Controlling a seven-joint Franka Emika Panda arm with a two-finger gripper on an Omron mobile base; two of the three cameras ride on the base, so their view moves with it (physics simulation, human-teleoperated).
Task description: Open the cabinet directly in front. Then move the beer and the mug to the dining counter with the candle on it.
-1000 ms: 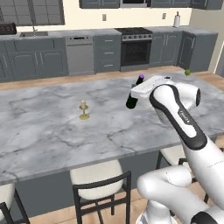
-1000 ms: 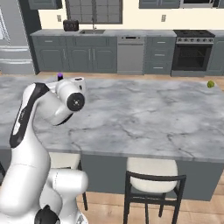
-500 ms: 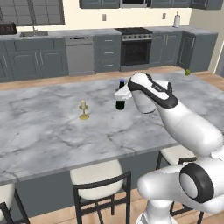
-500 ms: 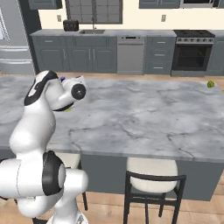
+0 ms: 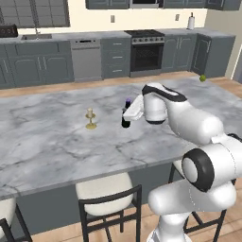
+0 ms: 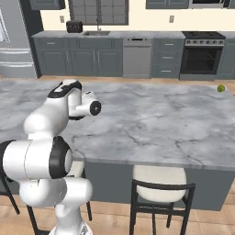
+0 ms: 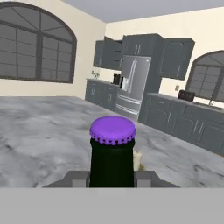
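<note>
- Beer [image 5: 125, 116] from the left base view: slim dark bottle pinched in the end effector [image 5: 128, 115], low over the marble counter [image 5: 56, 142] near the golden candle [image 5: 90, 118]; not visibly released.
- Right base view: arm hides the bottle; mug apparently not delivered.
- Hand view: crimped purple cap, glossy black neck between the fingers [image 7: 76, 178].

The surface [image 5: 56, 142] looks like polished marble — white with grey veins, smooth and faintly glossy. The beer [image 7: 112, 159] is dark, near-black glass under a matt purple crimped cap [image 7: 112, 130]. The candle [image 5: 90, 113] is cream wax in a golden metal holder [image 5: 90, 124]. Stool seats [image 5: 104, 187] look cream and cushioned — frames matt black.
</note>
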